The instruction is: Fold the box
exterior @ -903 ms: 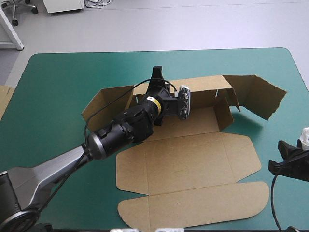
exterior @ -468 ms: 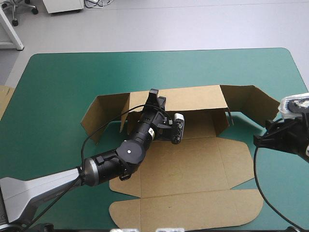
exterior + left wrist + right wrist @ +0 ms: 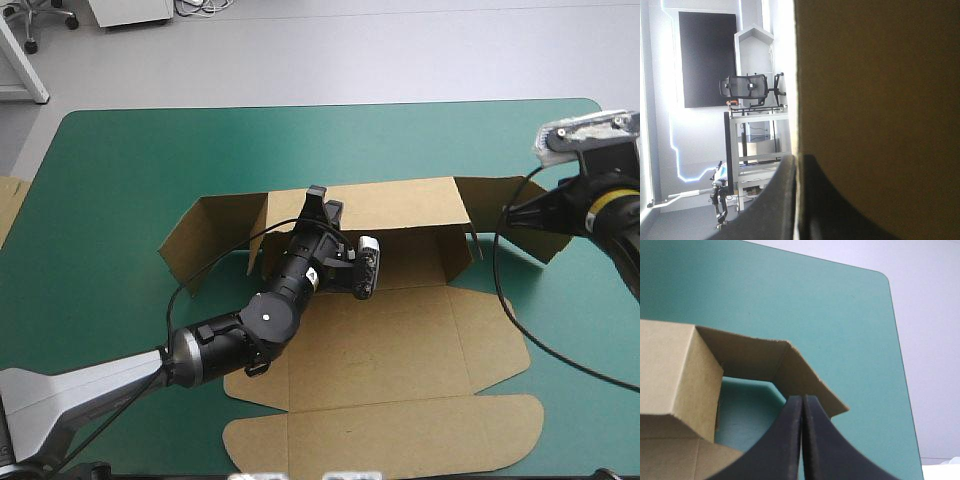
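Left gripper (image 3: 318, 200) clamps the raised back wall of the box (image 3: 400, 340) at the middle of the table (image 3: 130, 160). Right gripper (image 3: 802, 402), fingers pressed together, is above the flap (image 3: 810, 380) by the table's right edge

The high camera sits above and behind the robot, well off, facing forward and down. The bench (image 3: 120, 170) fills its frame, far edge at 12 o'clock; the left arm (image 3: 230, 335) enters from 8 o'clock, the right arm (image 3: 610, 210) from 3 o'clock. The left wrist camera, turned a quarter turn, looks along the left claw (image 3: 796, 161), pressed close against the box (image 3: 880, 100), and out level beyond it. The right wrist camera looks down along the right claw (image 3: 802, 398), near the end flap (image 3: 805, 375) and the bench's 1 o'clock corner. Each shares box parts with the high camera: far wall, end flap.
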Controlling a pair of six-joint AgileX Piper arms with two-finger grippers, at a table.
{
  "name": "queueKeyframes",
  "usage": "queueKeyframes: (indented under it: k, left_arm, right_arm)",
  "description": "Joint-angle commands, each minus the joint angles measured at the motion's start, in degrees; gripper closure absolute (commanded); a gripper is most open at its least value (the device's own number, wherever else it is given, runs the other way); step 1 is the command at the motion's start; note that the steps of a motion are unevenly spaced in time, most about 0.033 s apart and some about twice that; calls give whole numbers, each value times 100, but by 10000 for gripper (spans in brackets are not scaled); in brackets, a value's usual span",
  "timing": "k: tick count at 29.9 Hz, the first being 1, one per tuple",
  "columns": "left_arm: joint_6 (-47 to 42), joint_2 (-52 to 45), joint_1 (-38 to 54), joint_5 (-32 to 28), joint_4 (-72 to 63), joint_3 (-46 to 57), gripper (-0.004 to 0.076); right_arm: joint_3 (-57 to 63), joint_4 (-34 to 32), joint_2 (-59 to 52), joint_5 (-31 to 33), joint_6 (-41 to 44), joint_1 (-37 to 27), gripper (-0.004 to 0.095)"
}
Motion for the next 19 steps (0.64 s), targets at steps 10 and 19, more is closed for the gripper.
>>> queueKeyframes:
  k: [10,19]
  left_arm:
    - [-42,-253,-38,269,247,-117,734]
    - [-50,-253,-38,269,225,-117,734]
  right_arm:
    - [-2241,3051,2059,360,-1938,-2405,928]
    - [-2420,5173,3328,308,-2801,-3635,927]
